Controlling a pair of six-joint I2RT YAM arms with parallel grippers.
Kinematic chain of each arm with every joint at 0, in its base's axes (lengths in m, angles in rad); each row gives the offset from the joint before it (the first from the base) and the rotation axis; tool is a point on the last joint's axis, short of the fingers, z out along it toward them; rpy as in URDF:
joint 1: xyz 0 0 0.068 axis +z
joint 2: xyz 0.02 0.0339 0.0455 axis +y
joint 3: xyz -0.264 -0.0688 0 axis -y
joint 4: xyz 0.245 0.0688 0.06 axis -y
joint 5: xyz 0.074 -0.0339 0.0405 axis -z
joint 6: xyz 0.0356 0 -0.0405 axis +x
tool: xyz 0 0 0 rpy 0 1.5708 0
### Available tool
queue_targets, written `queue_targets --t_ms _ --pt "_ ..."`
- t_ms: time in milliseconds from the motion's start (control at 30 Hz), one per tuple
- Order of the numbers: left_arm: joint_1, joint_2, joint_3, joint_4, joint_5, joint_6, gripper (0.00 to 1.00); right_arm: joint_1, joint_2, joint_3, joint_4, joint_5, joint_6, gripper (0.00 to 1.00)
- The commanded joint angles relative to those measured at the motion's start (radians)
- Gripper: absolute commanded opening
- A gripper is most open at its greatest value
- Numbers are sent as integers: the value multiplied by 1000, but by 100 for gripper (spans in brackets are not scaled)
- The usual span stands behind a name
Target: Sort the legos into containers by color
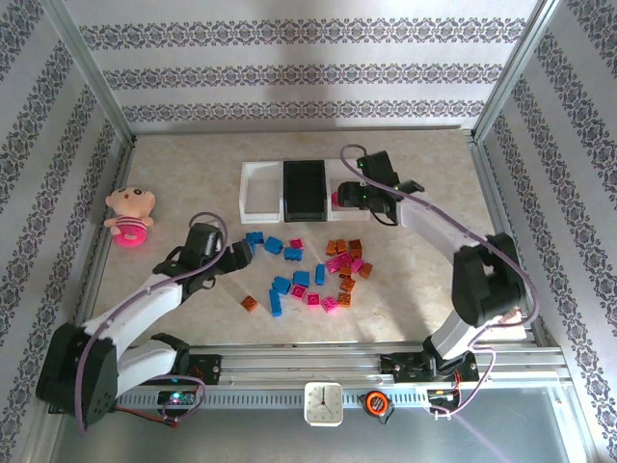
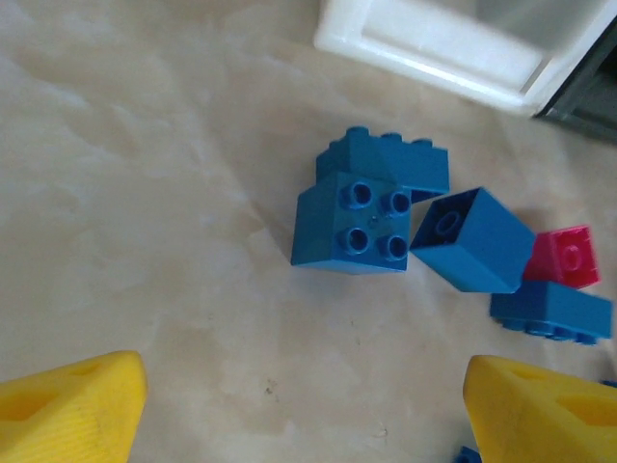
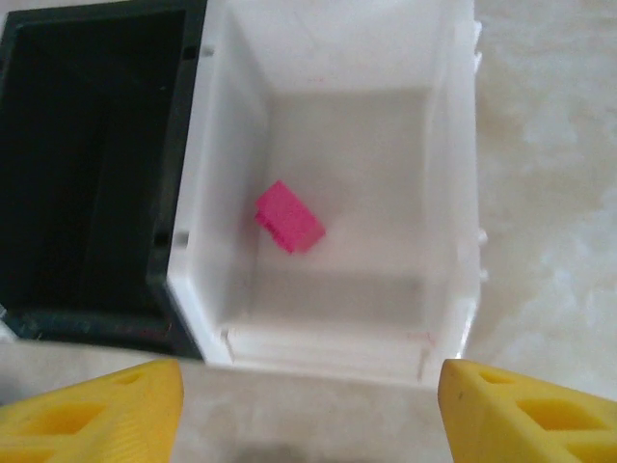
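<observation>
Blue, orange and magenta legos (image 1: 318, 275) lie scattered mid-table. My left gripper (image 1: 241, 253) hovers open just short of a blue cluster; in the left wrist view its yellow fingers (image 2: 67, 405) flank bare table, with a four-stud blue brick (image 2: 352, 222) ahead and a magenta brick (image 2: 569, 256) at the right. My right gripper (image 1: 342, 196) is open and empty over the right white bin (image 3: 453, 193), where one magenta brick (image 3: 289, 217) lies on the floor. The black bin (image 1: 307, 188) and the left white bin (image 1: 258, 188) stand beside it.
A pink plush doll (image 1: 130, 214) lies at the far left. Patterned walls and a metal frame enclose the table. A small clock (image 1: 324, 402) sits on the front rail between the arm bases.
</observation>
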Motion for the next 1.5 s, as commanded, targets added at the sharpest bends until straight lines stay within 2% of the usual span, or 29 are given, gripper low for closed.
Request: queue_targets --t_ms 0,200,400,467,633,733,867,1000,1100,1300,1467 --pt "-29 111 65 69 -77 79 82 -1 -80 -88 39 -34 22 71" --pt "-54 266 130 159 -109 125 80 -6 -161 -150 32 -46 23 71" --pt "-66 358 153 229 -148 164 71 -8 -196 -157 30 -62 30 71" --pt "-69 379 159 256 -142 170 65 -8 -201 -154 28 -61 31 71" --pt "-75 412 177 246 -146 178 41 -8 -221 -160 24 -53 34 71" --pt "-76 386 157 222 -137 164 34 -9 -237 -169 21 -42 32 71" --pt "-92 258 113 165 -117 120 24 -14 -254 -186 21 -40 34 71" --pt "-108 107 146 86 -90 96 23 -18 -267 -210 32 -41 43 71" --pt "-108 89 237 50 -79 105 23 -18 -276 -234 43 -43 58 71" --pt "-82 322 480 44 -144 142 21 -19 -306 -284 47 -44 76 71" --pt "-12 550 648 73 -123 123 19 -20 -360 -332 25 -41 74 71"
